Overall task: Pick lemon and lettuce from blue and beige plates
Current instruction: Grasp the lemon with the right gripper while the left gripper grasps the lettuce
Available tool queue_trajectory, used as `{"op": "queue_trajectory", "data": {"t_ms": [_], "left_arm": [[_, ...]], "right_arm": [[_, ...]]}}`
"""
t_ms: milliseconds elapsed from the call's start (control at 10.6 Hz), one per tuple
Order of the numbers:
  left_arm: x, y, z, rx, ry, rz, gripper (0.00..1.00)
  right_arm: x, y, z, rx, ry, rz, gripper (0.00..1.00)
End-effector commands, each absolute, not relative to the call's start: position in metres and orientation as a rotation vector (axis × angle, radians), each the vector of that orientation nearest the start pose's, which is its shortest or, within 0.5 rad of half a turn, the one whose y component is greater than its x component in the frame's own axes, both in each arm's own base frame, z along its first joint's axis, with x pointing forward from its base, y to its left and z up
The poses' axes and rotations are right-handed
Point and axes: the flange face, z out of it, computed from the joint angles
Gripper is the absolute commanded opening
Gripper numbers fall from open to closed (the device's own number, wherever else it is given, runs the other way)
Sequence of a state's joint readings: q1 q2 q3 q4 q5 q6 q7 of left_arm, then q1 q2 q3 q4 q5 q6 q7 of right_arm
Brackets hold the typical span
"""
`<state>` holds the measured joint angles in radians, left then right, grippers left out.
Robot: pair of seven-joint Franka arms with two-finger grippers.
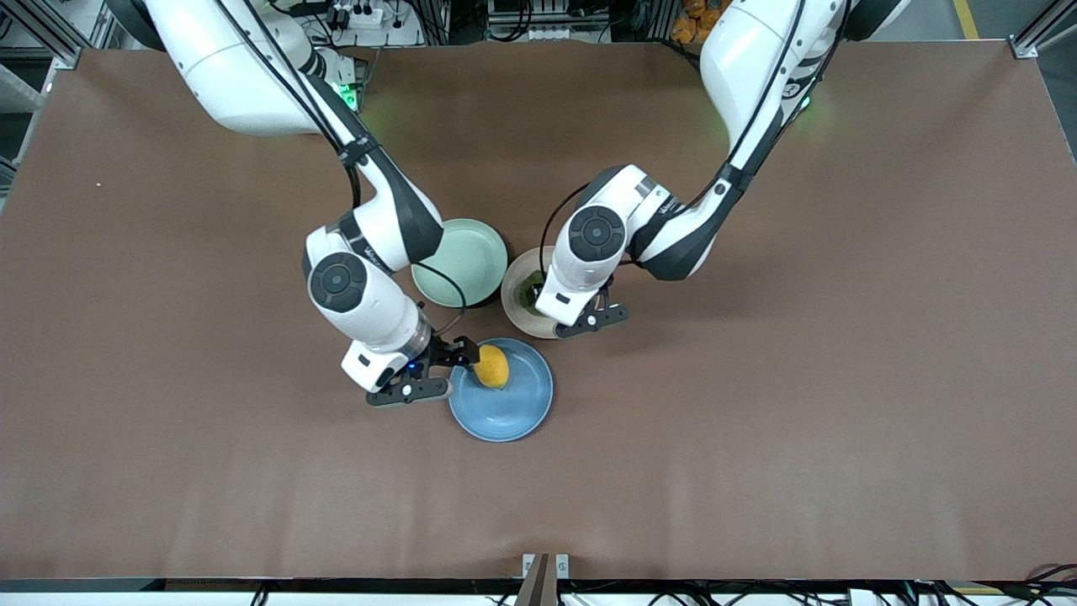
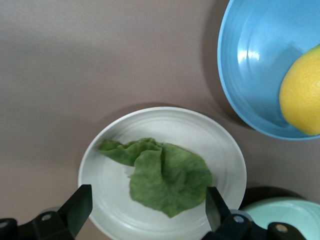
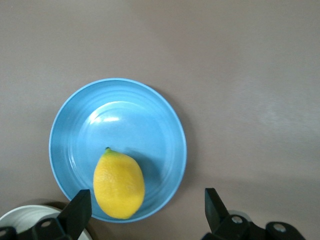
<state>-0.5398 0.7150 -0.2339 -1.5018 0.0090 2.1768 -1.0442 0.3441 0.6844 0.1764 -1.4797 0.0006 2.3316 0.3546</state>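
Nearest the front camera: blue plate (image 1: 513, 412) on brown table (image 1: 757, 379), yellow-orange lemon (image 1: 492, 367) lying in it. Right gripper (image 3: 145, 212) above that plate's edge, jaws apart. Beige plate (image 2: 220, 150) with wrinkled green lettuce (image 2: 165, 175), plain only in left wrist view; left gripper (image 2: 145, 212) over it, jaws apart.

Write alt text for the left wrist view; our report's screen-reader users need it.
A dark green wrinkled lettuce leaf lies on a round pale beige plate, framed by the left gripper's open black fingers. Beside it, a round blue plate holds a yellow oval lemon; a mint-green plate's edge shows.
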Motion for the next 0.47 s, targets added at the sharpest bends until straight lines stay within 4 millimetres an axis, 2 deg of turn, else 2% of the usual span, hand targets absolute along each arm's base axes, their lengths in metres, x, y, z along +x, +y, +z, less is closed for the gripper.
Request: {"op": "queue_trajectory", "data": {"t_ms": [0,189,377], "left_arm": [[0.52,-0.492,0.224,-3.133,-0.536,0.159,1.0],[0.516,-0.492,0.208,-3.114,-0.523,0.175,1.0],[0.516,-0.494,0.196,-3.132,-0.542,0.16,1.0]], "right_arm": [[0.643,0.366,0.27,-2.966,-0.136,-0.219,1.0],[0.637,0.376,0.243,-3.001,-0.131,-0.239,1.0],[0.63,0.388,0.225,-3.0,-0.123,-0.251,1.0]]}}
